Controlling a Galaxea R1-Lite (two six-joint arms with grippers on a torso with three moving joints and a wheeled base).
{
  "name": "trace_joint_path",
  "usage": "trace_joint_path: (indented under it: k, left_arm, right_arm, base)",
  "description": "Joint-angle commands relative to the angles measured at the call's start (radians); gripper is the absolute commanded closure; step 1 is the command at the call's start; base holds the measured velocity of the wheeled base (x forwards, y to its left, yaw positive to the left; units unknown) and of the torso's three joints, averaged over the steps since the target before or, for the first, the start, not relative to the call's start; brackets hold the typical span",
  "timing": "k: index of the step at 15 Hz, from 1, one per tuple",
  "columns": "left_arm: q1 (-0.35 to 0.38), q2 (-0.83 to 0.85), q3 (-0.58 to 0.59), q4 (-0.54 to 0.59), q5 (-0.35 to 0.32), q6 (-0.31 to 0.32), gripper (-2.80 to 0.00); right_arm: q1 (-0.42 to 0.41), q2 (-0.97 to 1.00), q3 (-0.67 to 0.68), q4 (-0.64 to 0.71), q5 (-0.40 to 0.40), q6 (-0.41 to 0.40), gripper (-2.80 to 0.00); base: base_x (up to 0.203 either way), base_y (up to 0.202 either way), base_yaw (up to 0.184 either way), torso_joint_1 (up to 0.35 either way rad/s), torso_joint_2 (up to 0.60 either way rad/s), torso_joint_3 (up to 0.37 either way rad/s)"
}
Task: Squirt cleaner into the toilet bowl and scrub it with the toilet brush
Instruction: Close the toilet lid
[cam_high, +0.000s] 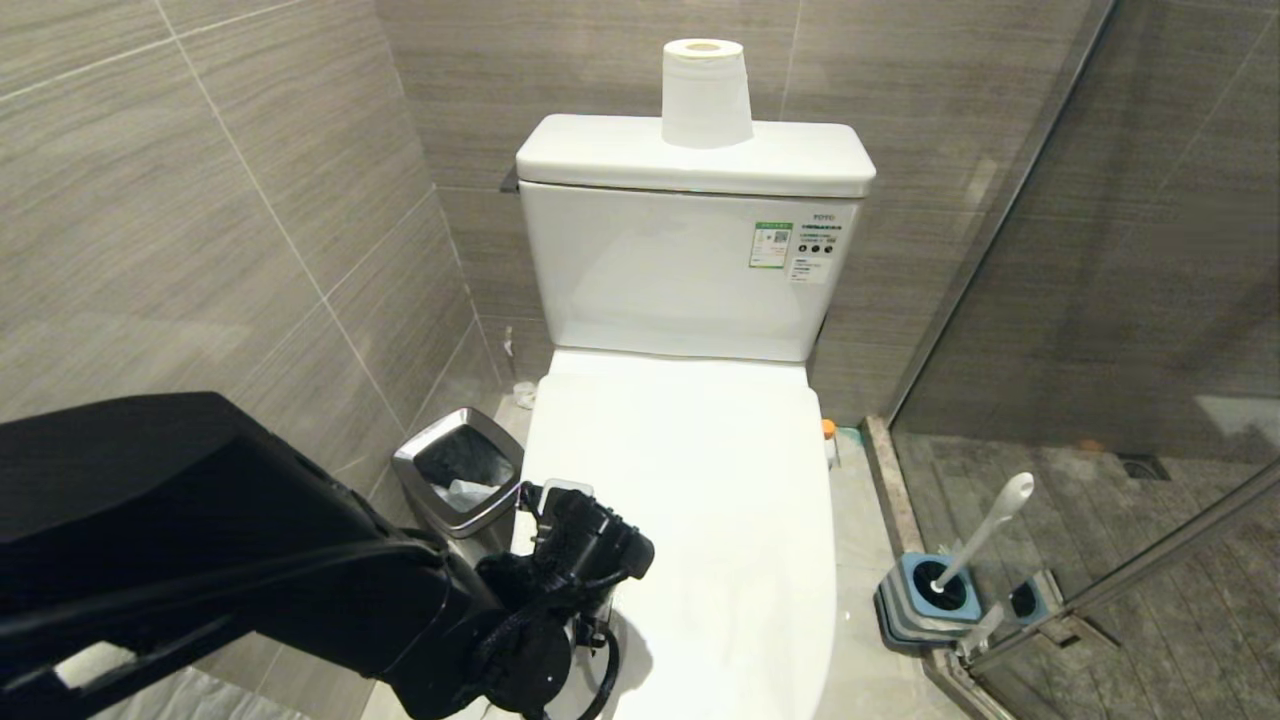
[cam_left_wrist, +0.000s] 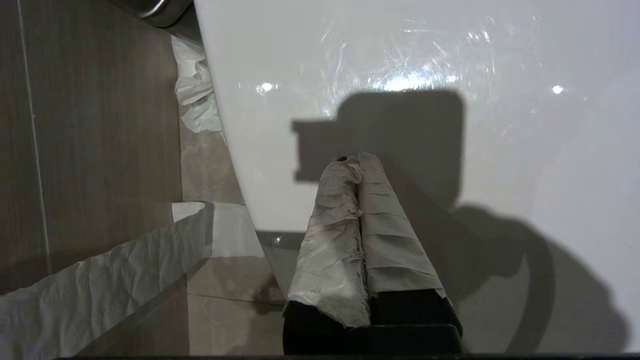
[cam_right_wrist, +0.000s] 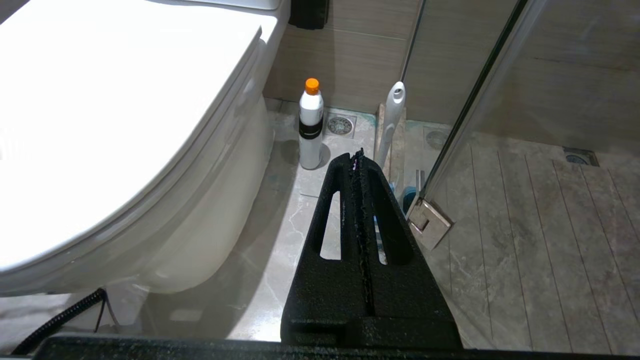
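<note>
Toilet (cam_high: 690, 520) in the middle, white and glossy, with lid down over the bowl. Tank (cam_high: 690, 270) behind the lid, against the tiled wall, with a paper roll (cam_high: 705, 92) standing upright on its cover.

Left hand (cam_left_wrist: 356, 162) above the lid, near the toilet's front left edge, fingers (cam_left_wrist: 380, 220) wrapped in pale tape and pressed together, closed on nothing. Shadow of the hand lying on the lid just under the tips; contact with the lid not possible to tell.

Right hand (cam_right_wrist: 357, 156) low beside the toilet on its right, black fingers closed together, empty, well apart from the lid.

Cleaner bottle (cam_right_wrist: 310, 125) upright on the floor just beside the toilet's right side, white with orange cap still on. Toilet brush (cam_high: 985, 530) further right of the toilet, in its blue and grey holder (cam_high: 925, 598) on the floor at the corner of the glass shower wall, handle leaning away from the toilet.

Bin (cam_high: 460, 475) with steel rim on the floor close to the toilet's left side, some crumpled paper inside. More loose paper (cam_left_wrist: 195, 85) on the floor between bin and toilet.
</note>
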Motion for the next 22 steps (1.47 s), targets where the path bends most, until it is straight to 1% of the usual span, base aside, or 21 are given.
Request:
trace_joint_path:
  k: [1, 3, 9, 12, 14, 17, 20, 22]
  left_arm:
    - [0.001, 0.018, -0.001, -0.003, 0.025, -0.006, 0.0]
    - [0.002, 0.015, -0.002, -0.003, 0.032, -0.016, 0.0]
    - [0.0, -0.008, -0.001, -0.003, 0.049, -0.016, 0.0]
    - [0.0, -0.153, -0.003, 0.008, 0.041, 0.001, 0.0]
    - [0.003, -0.267, -0.003, 0.034, 0.034, 0.04, 0.0]
    - [0.004, -0.401, -0.006, 0.133, 0.015, 0.062, 0.0]
    - [0.006, -0.524, -0.01, 0.299, 0.007, 0.074, 0.0]
    - [0.028, -0.599, -0.016, 0.392, 0.009, 0.082, 0.0]
  right_arm:
    - [0.0, -0.001, 0.011, -0.001, 0.001, 0.0, 0.0]
    - [0.0, -0.001, 0.012, -0.001, 0.001, 0.0, 0.0]
    - [0.0, -0.001, 0.012, -0.001, 0.001, 0.0, 0.0]
    - [0.0, -0.001, 0.012, -0.001, 0.001, 0.0, 0.0]
    - [0.0, -0.001, 0.012, -0.001, 0.001, 0.0, 0.0]
    - [0.0, -0.001, 0.012, -0.001, 0.001, 0.0, 0.0]
    - [0.0, -0.001, 0.012, -0.001, 0.001, 0.0, 0.0]
    - [0.0, -0.001, 0.012, -0.001, 0.001, 0.0, 0.0]
  base:
    - [0.0, 0.0, 0.0, 0.0, 0.0, 0.0]
    - [0.0, 0.0, 0.0, 0.0, 0.0, 0.0]
    - [0.0, 0.0, 0.0, 0.0, 0.0, 0.0]
    - [0.0, 0.0, 0.0, 0.0, 0.0, 0.0]
    - [0.0, 0.0, 0.0, 0.0, 0.0, 0.0]
    - [0.0, 0.0, 0.0, 0.0, 0.0, 0.0]
    - [0.0, 0.0, 0.0, 0.0, 0.0, 0.0]
    - [0.0, 0.0, 0.0, 0.0, 0.0, 0.0]
